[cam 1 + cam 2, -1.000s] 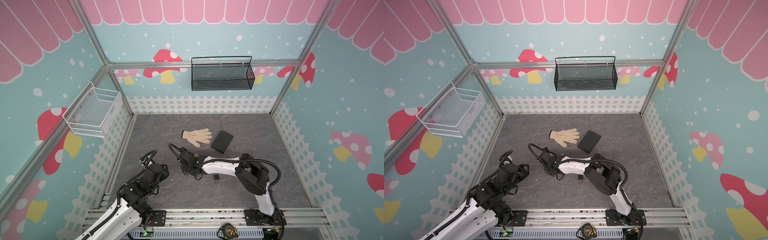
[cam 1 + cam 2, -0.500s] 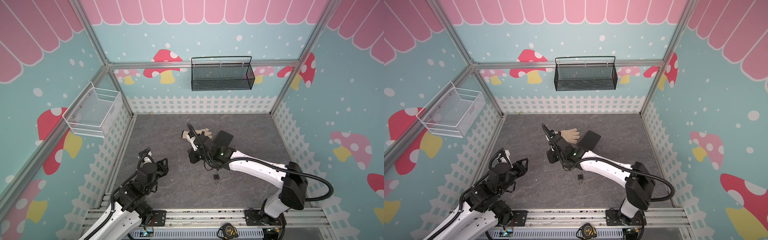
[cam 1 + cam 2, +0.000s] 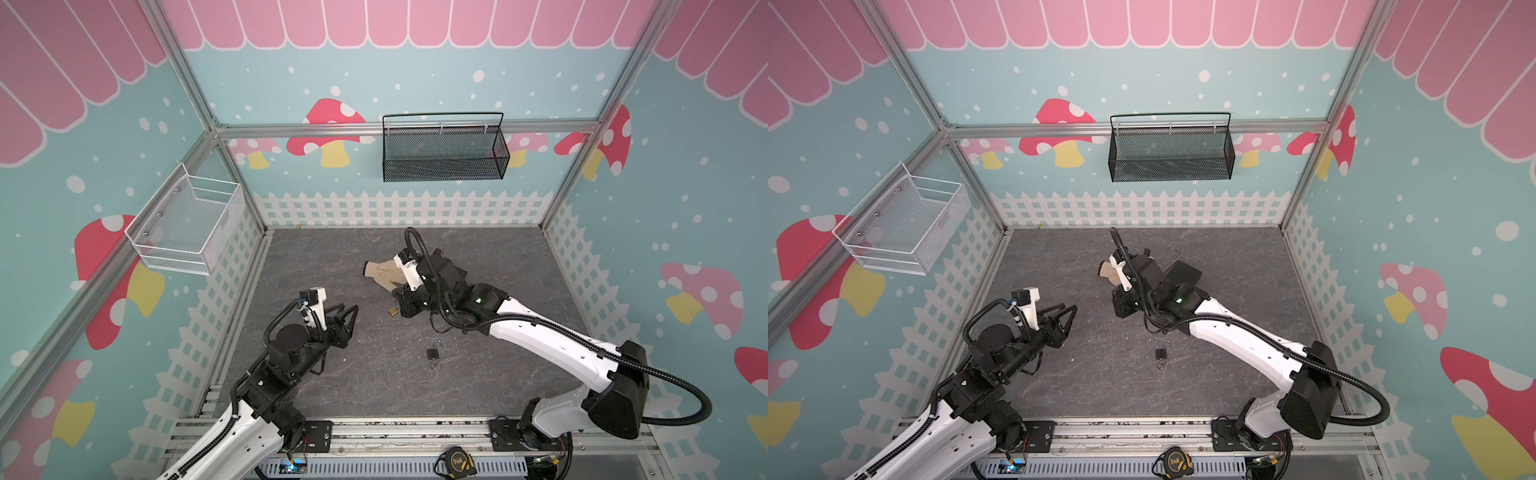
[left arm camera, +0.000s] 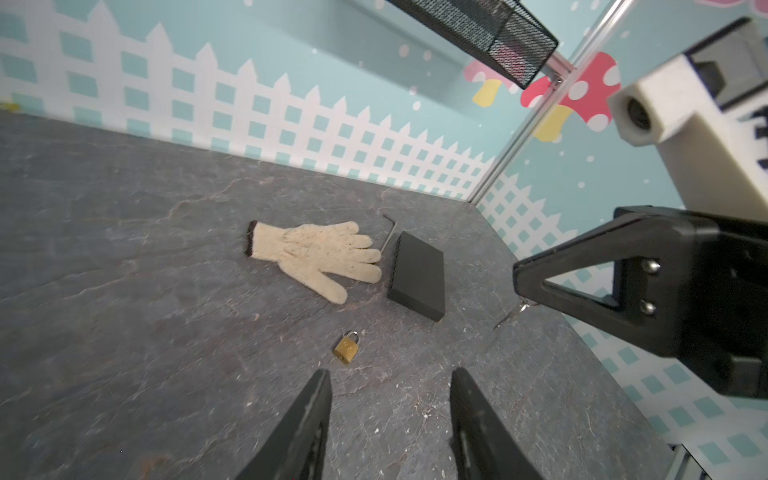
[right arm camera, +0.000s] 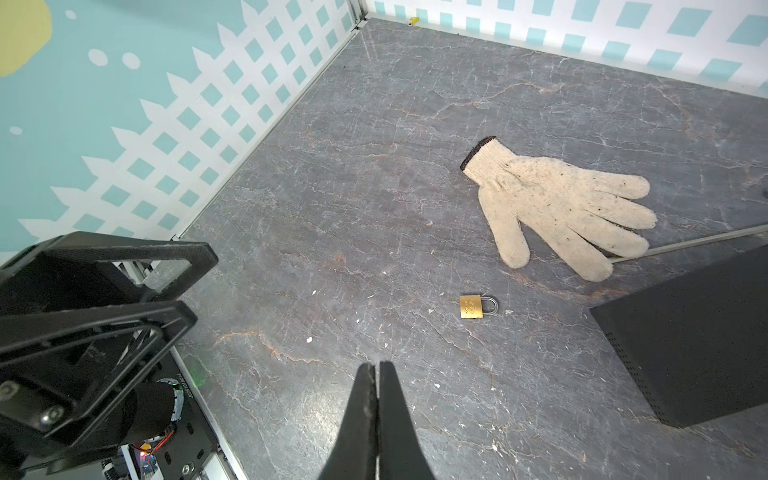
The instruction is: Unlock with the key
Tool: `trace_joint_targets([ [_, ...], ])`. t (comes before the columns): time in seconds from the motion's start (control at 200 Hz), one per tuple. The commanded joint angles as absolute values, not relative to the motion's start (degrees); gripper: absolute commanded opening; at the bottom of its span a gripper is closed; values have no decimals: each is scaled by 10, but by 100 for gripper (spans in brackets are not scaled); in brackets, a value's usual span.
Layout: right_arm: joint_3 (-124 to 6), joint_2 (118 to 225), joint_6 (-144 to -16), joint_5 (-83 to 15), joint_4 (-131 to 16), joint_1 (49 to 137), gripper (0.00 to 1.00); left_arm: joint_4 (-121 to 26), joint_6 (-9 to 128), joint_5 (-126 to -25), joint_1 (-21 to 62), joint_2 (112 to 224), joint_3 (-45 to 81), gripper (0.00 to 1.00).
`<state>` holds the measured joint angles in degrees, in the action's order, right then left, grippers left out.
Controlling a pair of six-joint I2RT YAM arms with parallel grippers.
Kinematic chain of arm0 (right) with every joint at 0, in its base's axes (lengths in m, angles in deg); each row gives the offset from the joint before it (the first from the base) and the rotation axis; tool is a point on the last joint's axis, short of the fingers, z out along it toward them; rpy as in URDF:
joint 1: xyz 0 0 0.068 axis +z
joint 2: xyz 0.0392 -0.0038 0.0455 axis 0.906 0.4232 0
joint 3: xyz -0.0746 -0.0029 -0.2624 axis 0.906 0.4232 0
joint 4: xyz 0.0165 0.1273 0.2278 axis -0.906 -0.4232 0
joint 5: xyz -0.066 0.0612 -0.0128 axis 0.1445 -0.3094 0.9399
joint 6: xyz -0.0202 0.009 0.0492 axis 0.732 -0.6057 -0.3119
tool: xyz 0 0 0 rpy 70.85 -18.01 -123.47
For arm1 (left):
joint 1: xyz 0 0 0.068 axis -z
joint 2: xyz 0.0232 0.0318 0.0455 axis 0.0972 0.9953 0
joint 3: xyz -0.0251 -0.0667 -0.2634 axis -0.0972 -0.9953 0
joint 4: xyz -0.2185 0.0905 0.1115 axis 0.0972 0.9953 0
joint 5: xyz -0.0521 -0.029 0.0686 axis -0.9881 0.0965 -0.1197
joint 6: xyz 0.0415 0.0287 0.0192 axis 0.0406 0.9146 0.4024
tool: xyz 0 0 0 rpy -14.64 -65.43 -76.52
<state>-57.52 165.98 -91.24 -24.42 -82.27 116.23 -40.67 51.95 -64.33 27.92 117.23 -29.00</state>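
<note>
A small brass padlock (image 3: pixel 392 311) (image 4: pixel 347 347) (image 5: pixel 471 306) lies shut on the grey floor near the middle. My right gripper (image 5: pixel 376 365) (image 3: pixel 400 308) hovers just beside and above it, shut on a thin silver key. My left gripper (image 4: pixel 390 371) (image 3: pixel 348 308) points at the padlock from the left, open and empty, a short way off. A small black padlock with a metal shackle lies on the floor nearer the front. The thin silver key blade on a ring (image 4: pixel 510 316) shows just below the right gripper's finger.
A cream work glove (image 4: pixel 320 253) (image 5: pixel 557 208) and a flat black box (image 4: pixel 417 276) (image 5: pixel 690 336) lie behind the padlock, with a hex key (image 4: pixel 390 235) between them. A black mesh basket (image 3: pixel 444 151) hangs on the back wall, a white one (image 3: pixel 187 226) on the left wall.
My right arm has unfolded and its shut gripper has swung back and to the right, uncovering the padlock. My left gripper has moved right toward the padlock and its jaws have narrowed a little.
</note>
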Motion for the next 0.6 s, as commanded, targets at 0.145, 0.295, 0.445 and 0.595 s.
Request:
trace_joint_targets([
  [0.145,-598,1631,-869,-273,-833,1155,0,-496,462,-698,279,1233,-270,46],
  [0.295,-575,1623,-855,-285,-776,1155,0,-511,175,-634,291,1281,-252,47],
  [0.445,-545,1618,-845,-307,-692,1155,0,-529,7,-597,319,1316,-238,49],
  [0.595,-502,1610,-848,-323,-597,1155,0,-539,-93,-571,328,1332,-236,49],
])
